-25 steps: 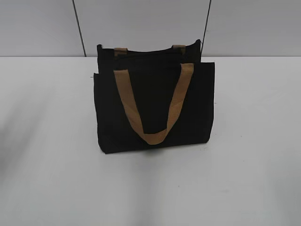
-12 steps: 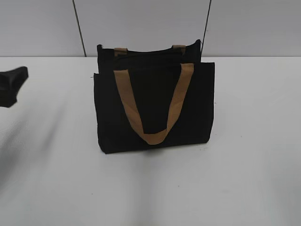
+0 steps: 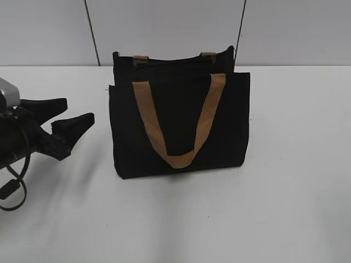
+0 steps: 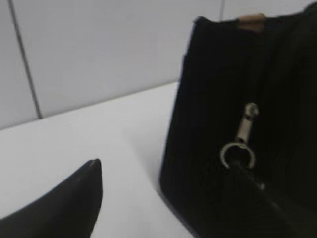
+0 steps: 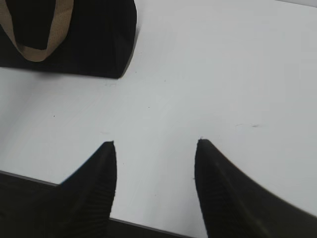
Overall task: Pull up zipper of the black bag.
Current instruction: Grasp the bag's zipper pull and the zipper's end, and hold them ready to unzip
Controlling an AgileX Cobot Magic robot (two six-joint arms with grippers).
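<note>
The black bag (image 3: 178, 129) stands upright on the white table (image 3: 285, 192), with one tan handle (image 3: 181, 159) hanging down its front. My left gripper (image 3: 79, 109) is open, just left of the bag's left end. In the left wrist view the zipper's silver ring pull (image 4: 239, 146) hangs on that end of the bag (image 4: 208, 99). The left gripper (image 4: 167, 162) has one fingertip close to the ring and the other over the table. My right gripper (image 5: 155, 144) is open and empty over the table, near the bag's corner (image 5: 99, 44). It is out of the exterior view.
A grey panelled wall (image 3: 164, 27) rises right behind the bag. The left arm's body and cable (image 3: 13, 164) lie at the left edge of the table. The table's dark front edge (image 5: 148, 228) shows under the right gripper.
My left gripper has come into the exterior view from the left edge and moved right, towards the bag's left end. The bag has not moved.
</note>
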